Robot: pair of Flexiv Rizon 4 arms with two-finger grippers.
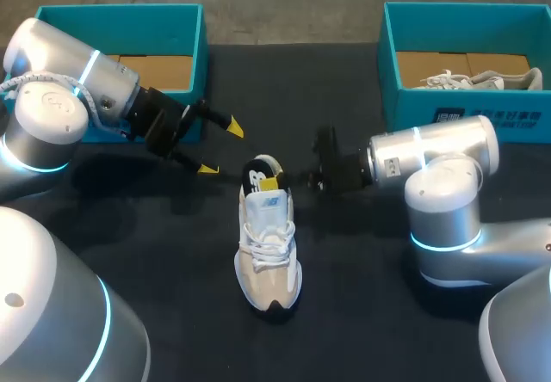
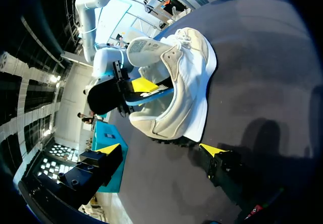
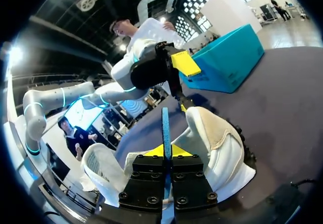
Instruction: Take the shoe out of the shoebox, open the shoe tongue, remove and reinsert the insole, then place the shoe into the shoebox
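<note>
Tabletop (image 1: 379, 313): dark, matte cloth surface, one piece

Teal box (image 1: 413, 111): open-topped, at the far right corner of the tabletop; brown cardboard floor (image 1: 430, 64); dark printed label (image 1: 486, 115) on its near wall

Spare shoe (image 1: 482, 79): pale grey and white with white laces, lying on its side inside the teal box, against the near wall

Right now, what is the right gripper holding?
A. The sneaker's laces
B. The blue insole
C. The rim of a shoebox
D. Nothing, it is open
B: in the right wrist view, the right gripper has both yellow tips pinched on the thin blue insole, which stands up out of the sneaker on the table.
</note>
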